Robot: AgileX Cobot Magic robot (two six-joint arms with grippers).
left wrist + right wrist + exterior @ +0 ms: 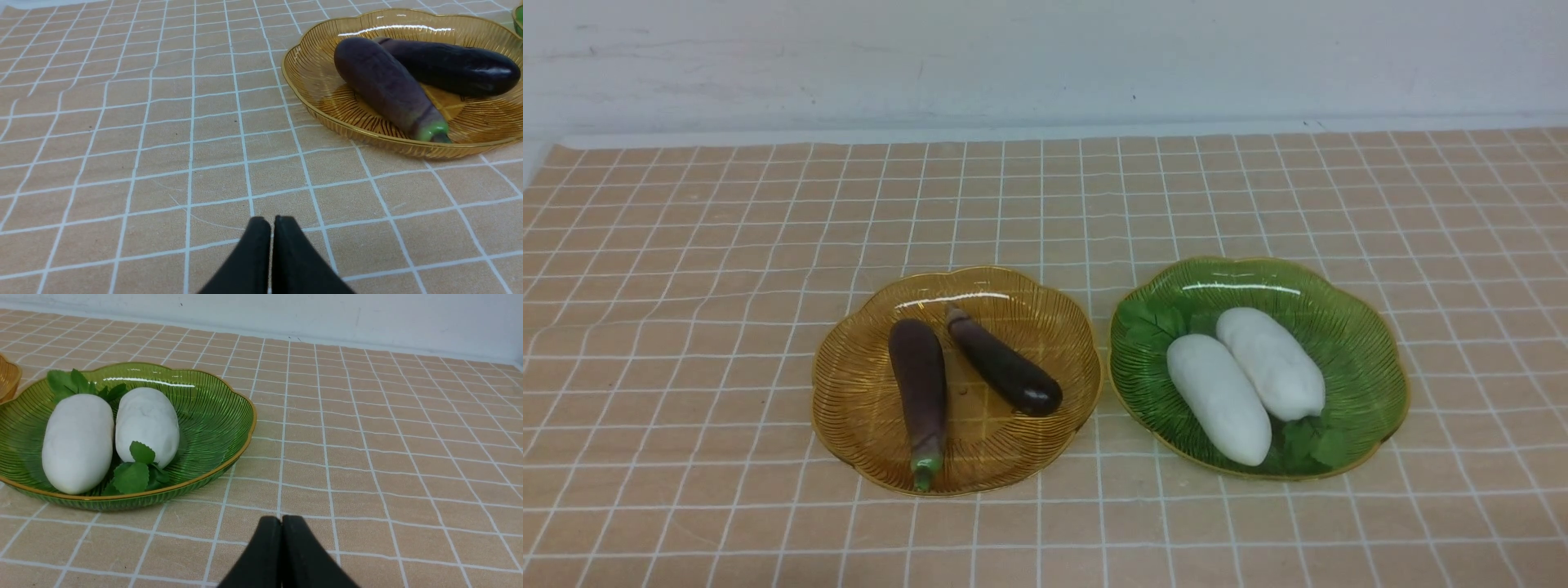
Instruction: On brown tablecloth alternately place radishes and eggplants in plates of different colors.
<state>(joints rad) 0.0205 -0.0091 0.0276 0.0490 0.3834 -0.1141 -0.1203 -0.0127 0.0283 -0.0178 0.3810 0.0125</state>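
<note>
On the brown tablecloth (686, 327) stand two scalloped plates side by side. The amber plate (866, 408) holds two eggplants: a longer one with a green stem tip (919, 388) and a shorter, darker one (1005, 371). The green plate (1364, 367) holds two white radishes (1219, 400) (1270, 363) lying side by side, with green leaves at opposite ends. Neither arm shows in the front view. In the left wrist view my left gripper (272, 222) hangs shut and empty over bare cloth, short of the amber plate (310, 85). My right gripper (281, 522) is shut and empty beside the green plate (220, 412).
A white wall (1045, 57) runs along the far edge of the cloth. The cloth is slightly wrinkled at the left (621, 269). Bare cloth lies on both sides of the plates and in front of them.
</note>
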